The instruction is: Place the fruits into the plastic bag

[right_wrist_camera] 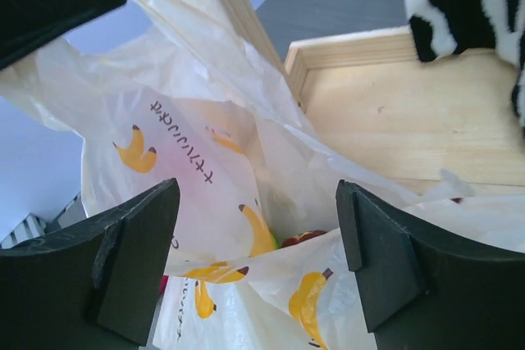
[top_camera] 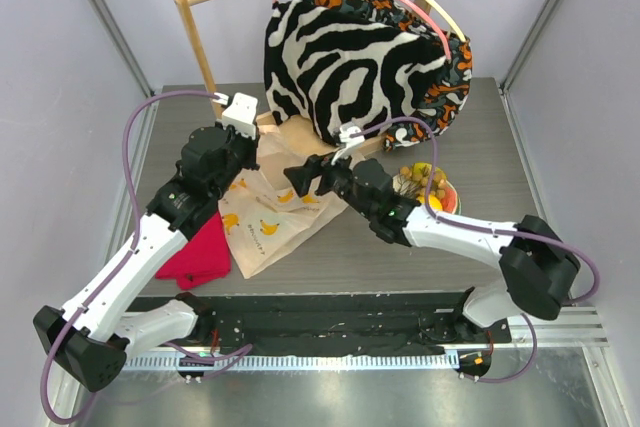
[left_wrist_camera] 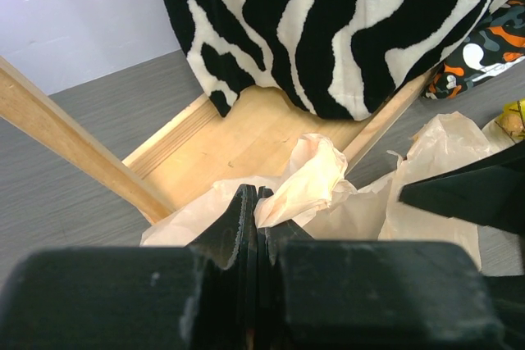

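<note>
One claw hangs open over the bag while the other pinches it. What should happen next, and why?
Probably pull the right gripper back from the plastic bag and reach toward the plate for another fruit. Its jaws are open and empty, a red fruit already lies in the bag, fruits lie on the plate, and the left gripper pinches the bag's edge.

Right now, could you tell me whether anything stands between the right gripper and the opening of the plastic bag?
Nothing visible does. The right gripper, jaws open, faces straight into the mouth of the plastic bag, which the left gripper holds up by a pinched edge. A dark red fruit already lies inside.
</note>
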